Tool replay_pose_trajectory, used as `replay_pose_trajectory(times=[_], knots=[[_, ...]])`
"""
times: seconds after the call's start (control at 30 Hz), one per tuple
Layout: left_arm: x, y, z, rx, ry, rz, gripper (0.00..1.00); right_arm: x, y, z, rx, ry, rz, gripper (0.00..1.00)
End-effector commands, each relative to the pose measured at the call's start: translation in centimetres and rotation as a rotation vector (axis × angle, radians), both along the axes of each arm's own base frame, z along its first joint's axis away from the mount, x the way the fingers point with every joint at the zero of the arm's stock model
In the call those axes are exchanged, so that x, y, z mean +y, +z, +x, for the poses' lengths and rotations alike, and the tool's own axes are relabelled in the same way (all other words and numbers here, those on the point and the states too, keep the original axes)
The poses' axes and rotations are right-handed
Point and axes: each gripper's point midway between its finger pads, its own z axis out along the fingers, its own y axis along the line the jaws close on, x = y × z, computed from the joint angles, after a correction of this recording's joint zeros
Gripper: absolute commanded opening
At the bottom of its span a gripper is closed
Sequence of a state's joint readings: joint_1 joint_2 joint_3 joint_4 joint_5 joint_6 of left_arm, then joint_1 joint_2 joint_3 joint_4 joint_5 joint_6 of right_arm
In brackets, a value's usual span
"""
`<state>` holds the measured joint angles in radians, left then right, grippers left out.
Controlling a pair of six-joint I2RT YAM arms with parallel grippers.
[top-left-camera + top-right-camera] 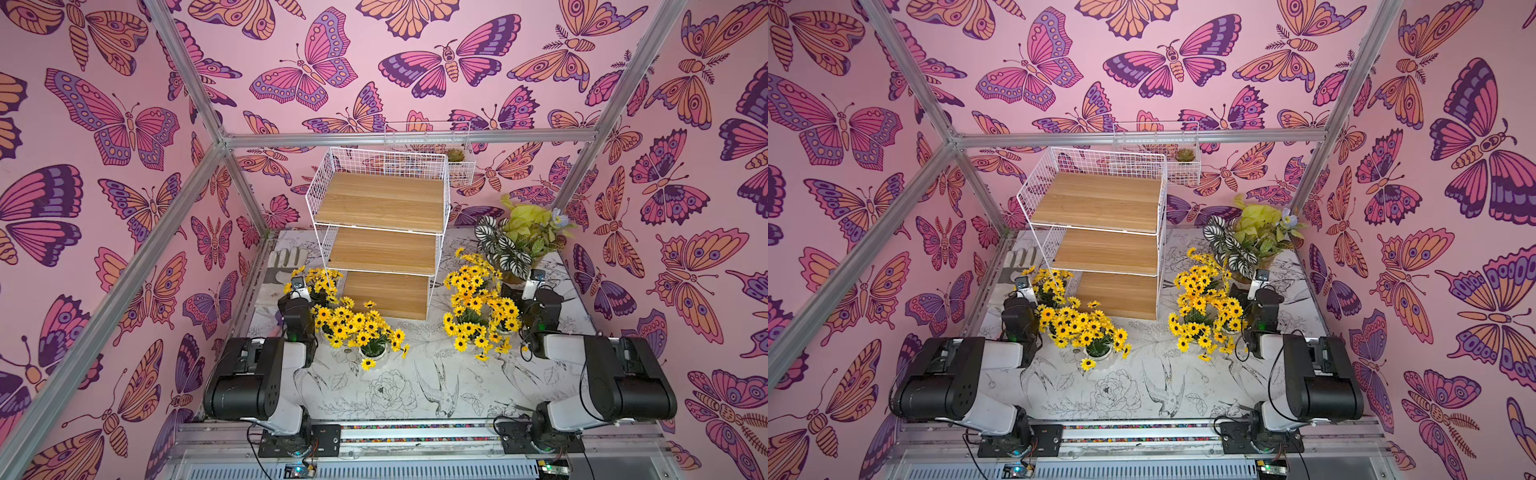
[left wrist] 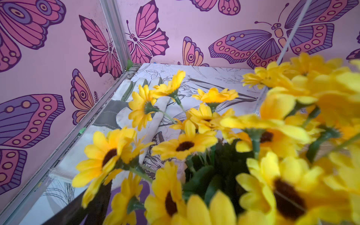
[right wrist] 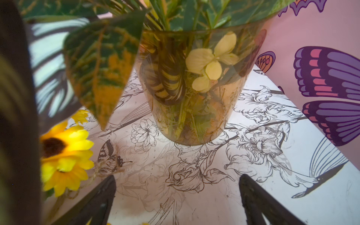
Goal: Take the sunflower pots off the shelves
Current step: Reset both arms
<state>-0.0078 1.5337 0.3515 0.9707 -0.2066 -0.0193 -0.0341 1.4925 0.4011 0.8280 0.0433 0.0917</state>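
Yellow sunflower pots (image 1: 365, 332) stand on the worktop (image 1: 415, 386) in two clusters, either side of the shelves (image 1: 380, 199); the right tool (image 3: 177, 176) gapes wide, holding nothing, facing a clear vase (image 3: 191, 87) of leaves; the left tool (image 1: 300, 291) is buried among blooms, open, though whether it holds anything I cannot tell.

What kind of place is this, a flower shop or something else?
Probably a staged robot test booth, not a shop: butterfly-print walls on a bare metal frame, two robot arms mounted on a rail, and sunflower pots set around empty shelves.
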Motion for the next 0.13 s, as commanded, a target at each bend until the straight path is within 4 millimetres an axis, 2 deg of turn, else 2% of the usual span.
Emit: replay_pose_trajectory(times=[0.0,0.1], knots=[[-0.39,-1.27,-0.06,0.051,-0.014,0.002,0.99,0.61,-0.83,-0.21,0.024,0.027,-0.015,0.99],[-0.44,-1.22,-0.13,0.049,-0.015,0.001,0.99,0.6,-0.79,-0.19,0.023,0.027,-0.015,0.99]])
